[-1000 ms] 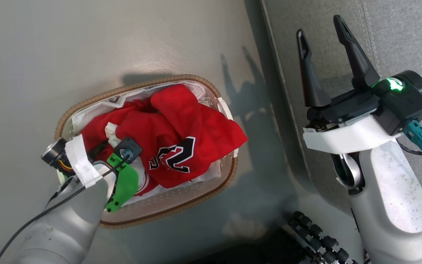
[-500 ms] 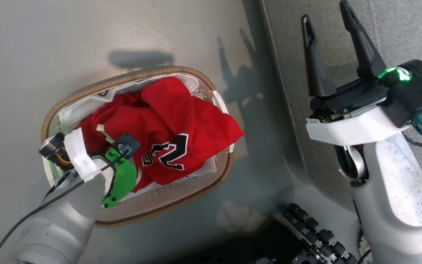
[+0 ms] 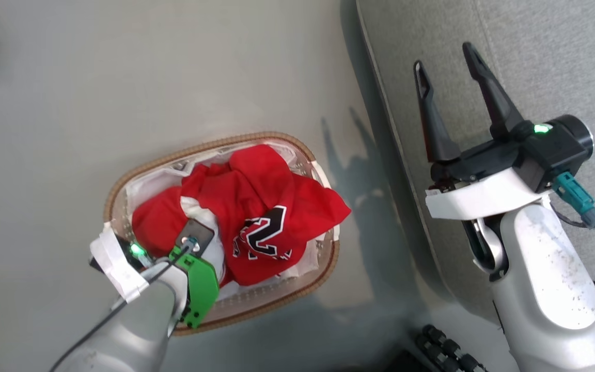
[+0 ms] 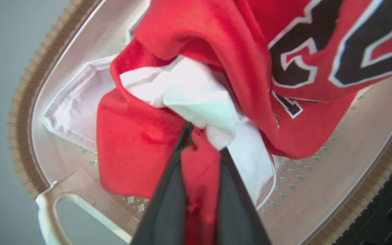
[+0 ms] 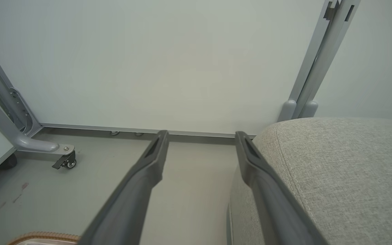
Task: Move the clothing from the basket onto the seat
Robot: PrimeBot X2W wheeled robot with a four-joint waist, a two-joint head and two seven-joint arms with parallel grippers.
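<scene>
Lab-like room, wheeled partition (image 5: 182, 61), grey floor (image 3: 122, 77)

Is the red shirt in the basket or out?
In: the red shirt sits crumpled inside the basket, one corner hanging over the rim.

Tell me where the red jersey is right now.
In the head view the jersey lies bunched in the basket at lower centre, left of the seat, with the left gripper shut on a fold of it.

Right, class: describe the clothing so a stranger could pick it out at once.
Beside the big grey seat, an oval basket with a brown woven rim stands on the floor. The clothing is the crumpled red jersey in it, with black-and-white numbers, unlike the plain white liner beneath.
</scene>
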